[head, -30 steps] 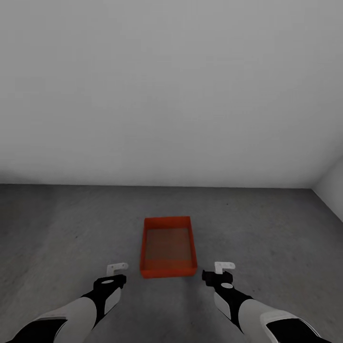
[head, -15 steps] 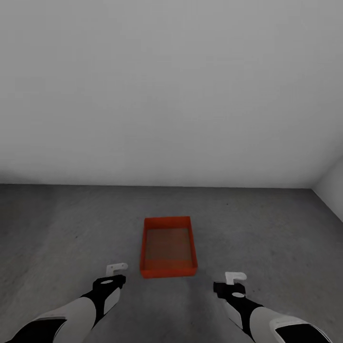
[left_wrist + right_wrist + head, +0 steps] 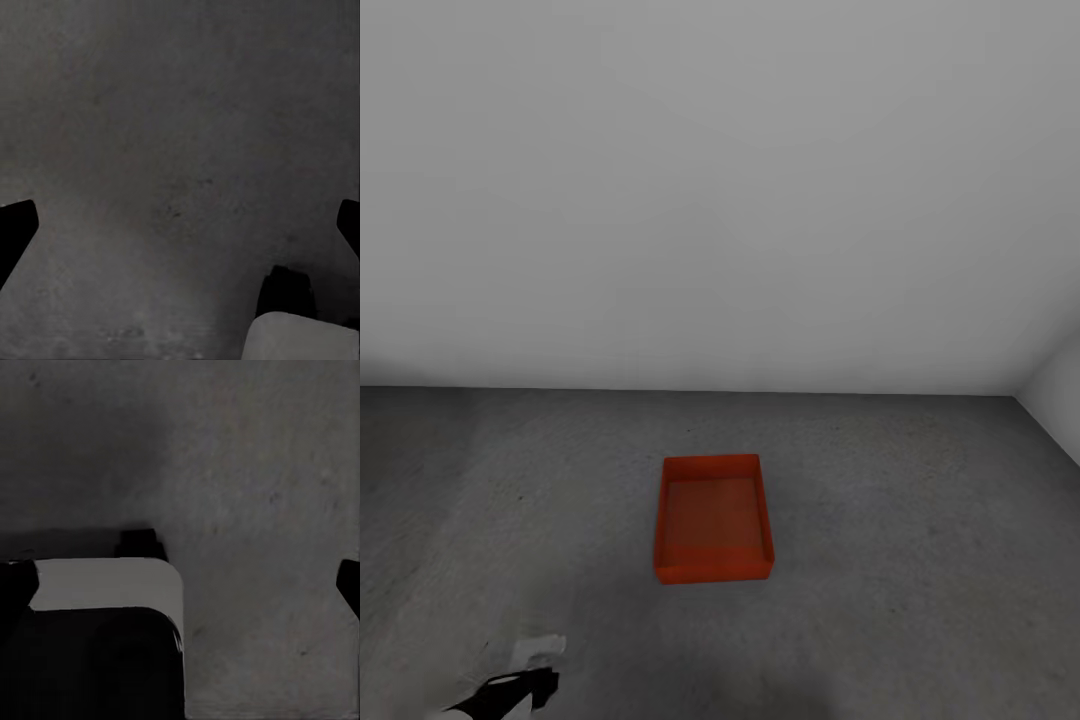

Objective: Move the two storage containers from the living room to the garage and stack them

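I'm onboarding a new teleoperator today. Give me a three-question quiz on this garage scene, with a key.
1. True or false: the orange-red container rests on the concrete floor.
2. How many containers appear in the head view? A) none B) one C) two
3. Fill in: in the head view, the left gripper is near the picture's lower ____ corner.

Key: 1 true; 2 B; 3 left.

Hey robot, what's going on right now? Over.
Both claws open, empty. One storage container sits on the garage floor. Nothing stacked on it yet.
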